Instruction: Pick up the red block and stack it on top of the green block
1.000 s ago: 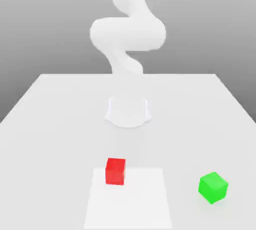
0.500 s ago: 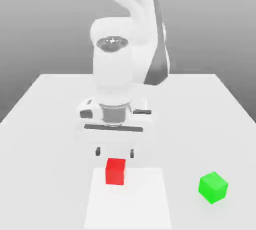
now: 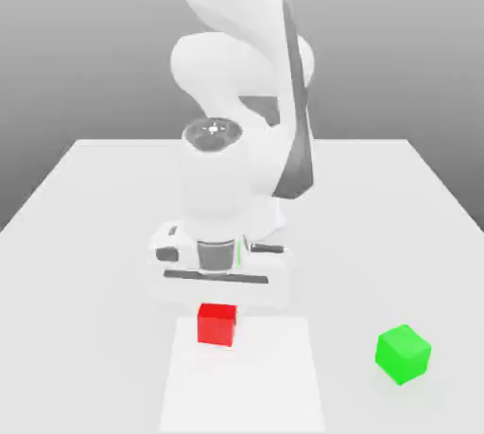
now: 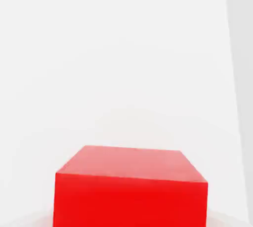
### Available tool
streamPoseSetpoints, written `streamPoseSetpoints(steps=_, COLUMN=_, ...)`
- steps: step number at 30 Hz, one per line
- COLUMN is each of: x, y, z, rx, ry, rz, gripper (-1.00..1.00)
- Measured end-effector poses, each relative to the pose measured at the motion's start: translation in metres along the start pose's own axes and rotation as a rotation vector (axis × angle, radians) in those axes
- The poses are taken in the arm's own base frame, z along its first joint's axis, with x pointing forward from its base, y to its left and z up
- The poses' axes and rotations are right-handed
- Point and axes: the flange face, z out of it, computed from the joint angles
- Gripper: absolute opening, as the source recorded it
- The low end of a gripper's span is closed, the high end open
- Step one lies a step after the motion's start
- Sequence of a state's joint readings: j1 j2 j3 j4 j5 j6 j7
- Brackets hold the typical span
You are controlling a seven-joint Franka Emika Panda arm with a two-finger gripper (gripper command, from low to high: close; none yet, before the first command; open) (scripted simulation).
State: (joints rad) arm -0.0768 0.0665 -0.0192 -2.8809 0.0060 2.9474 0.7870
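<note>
Judging by the place of the tool, in hand now: the grasping step, with stacking not yet done. Right below the gripper (image 3: 216, 319), and in line with it: the red block (image 3: 216, 330). Cannot tell if already clamped on this block or still apart around it, nor if lifted from the table (image 3: 378, 234). Well apart from the gripper, toward the exterior view's right: the green block (image 3: 403, 354), turned at an angle. For next move, needed first: a sure grip, then a straight lift, high enough to pass over the green block, then carrying sideways, turning to match, and lowering gently.
</note>
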Motion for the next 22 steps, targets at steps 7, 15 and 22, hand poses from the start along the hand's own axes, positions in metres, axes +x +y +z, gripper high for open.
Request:
streamPoseSetpoints(steps=7, x=-0.048, y=-0.077, z=-0.045, rx=-0.004, ry=0.005, rz=-0.207, gripper=-1.00)
streamPoseSetpoints(steps=15, x=-0.173, y=-0.195, z=-0.049, rx=0.000, ry=0.001, rz=-0.524, gripper=-1.00)
streamPoseSetpoints(steps=22, x=-0.174, y=-0.196, z=-0.014, rx=0.000, ry=0.001, rz=-0.524, gripper=1.00)
